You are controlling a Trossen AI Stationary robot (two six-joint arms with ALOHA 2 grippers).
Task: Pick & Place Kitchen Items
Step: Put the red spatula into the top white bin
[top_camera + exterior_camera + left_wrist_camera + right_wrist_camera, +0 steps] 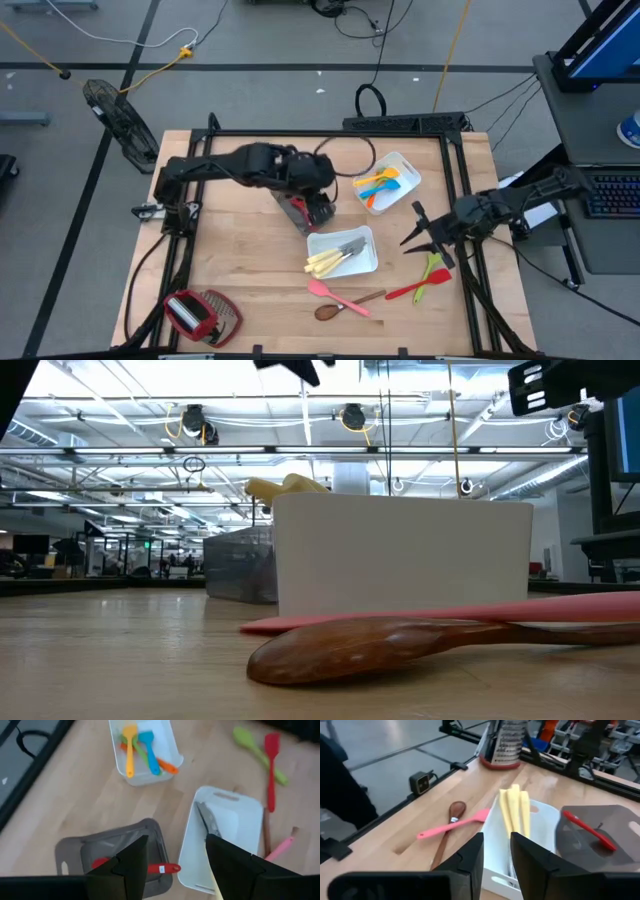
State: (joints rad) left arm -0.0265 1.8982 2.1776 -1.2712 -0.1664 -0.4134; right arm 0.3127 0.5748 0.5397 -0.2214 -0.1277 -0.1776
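My left gripper [318, 210] hangs open over the grey bin [100, 850], in which a red utensil [162, 868] lies; nothing is between its fingers [127, 865]. My right gripper [412, 228] is raised at the table's right side, open by a narrow gap [496, 855] and holding nothing. It points toward the middle white tray [365, 262], where pale-handled knives [515, 807] lie. The far white tray [405, 165] holds blue, orange and yellow utensils [142, 747]. A pink spatula [335, 293], a wooden spoon [345, 305], a red spatula [418, 287] and a green spoon [436, 264] lie flat on the table.
A red-and-wire-mesh gadget [200, 312] sits at the table's near left corner. A black frame [455, 135] runs along the table's far and side edges. Bare wood lies to the left of the middle tray.
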